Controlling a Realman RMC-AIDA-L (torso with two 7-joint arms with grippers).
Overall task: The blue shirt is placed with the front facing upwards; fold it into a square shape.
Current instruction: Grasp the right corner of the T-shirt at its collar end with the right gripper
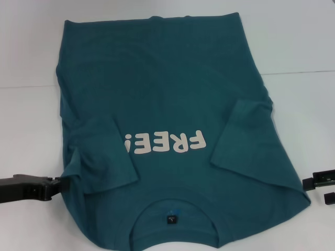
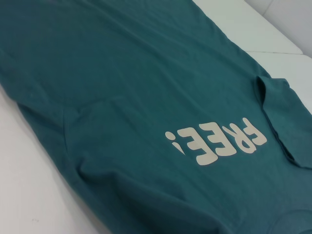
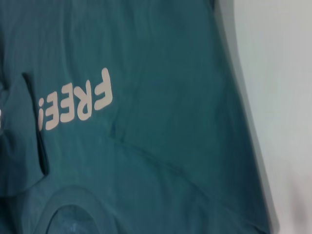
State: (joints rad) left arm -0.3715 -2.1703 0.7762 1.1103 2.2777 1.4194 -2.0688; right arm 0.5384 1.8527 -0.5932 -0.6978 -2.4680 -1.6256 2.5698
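The blue shirt (image 1: 172,99) lies flat, front up, with the white "FREE!" print (image 1: 165,142) in the middle and its collar (image 1: 175,217) nearest me. Both short sleeves are folded inward over the chest. The shirt also fills the left wrist view (image 2: 146,97) and the right wrist view (image 3: 146,146). My left gripper (image 1: 58,186) is low on the table at the shirt's left edge, its tip touching the bunched cloth beside the folded sleeve. My right gripper (image 1: 320,189) is open and empty just off the shirt's right shoulder corner.
The white table (image 1: 303,42) surrounds the shirt, with bare strips to the left and right of it. A seam in the table surface (image 1: 298,72) runs across behind the shirt's right side.
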